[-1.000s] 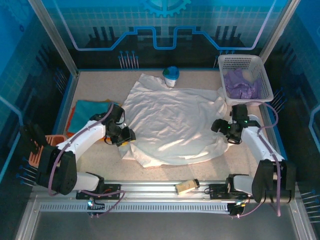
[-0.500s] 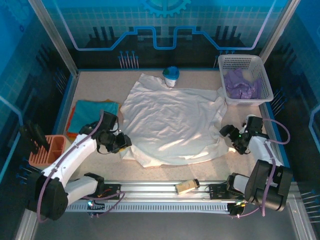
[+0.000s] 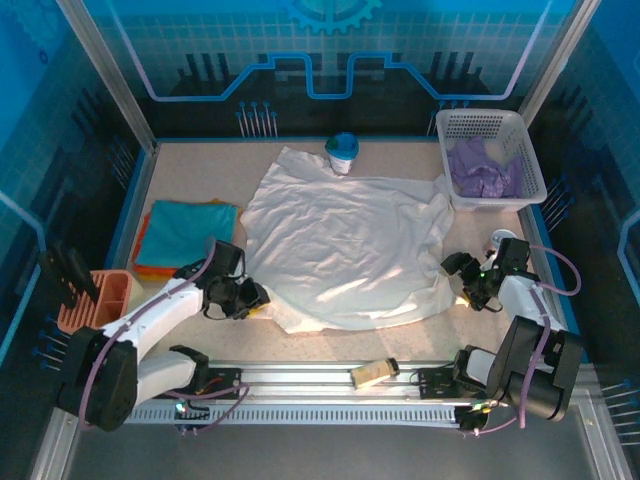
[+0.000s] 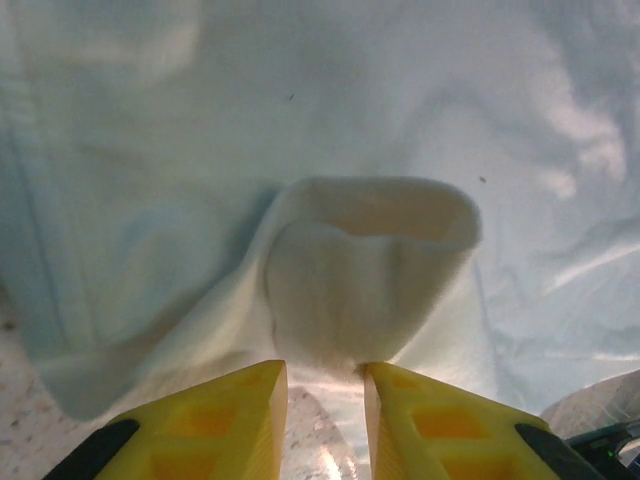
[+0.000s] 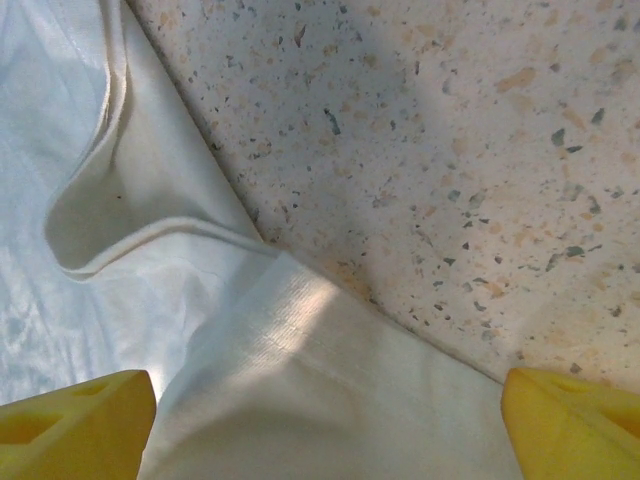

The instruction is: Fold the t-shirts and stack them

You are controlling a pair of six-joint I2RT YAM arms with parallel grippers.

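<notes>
The white shirt [image 3: 345, 245] lies spread mid-worktop [image 3: 420, 335] with a bare speckled margin at its edges, the right gripper [image 3: 458, 282] gaping over its right corner, the left gripper [image 3: 258, 297] narrow at its near-left hem, pinch unclear.

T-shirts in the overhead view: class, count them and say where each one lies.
4. White shirt spread mid-table; teal shirt folded at left, atop the orange shirt; purple shirt bunched in the basket. More may hide in the stack or basket.

No legible text, no labels, brands, numbers or signs on anything in view
</notes>
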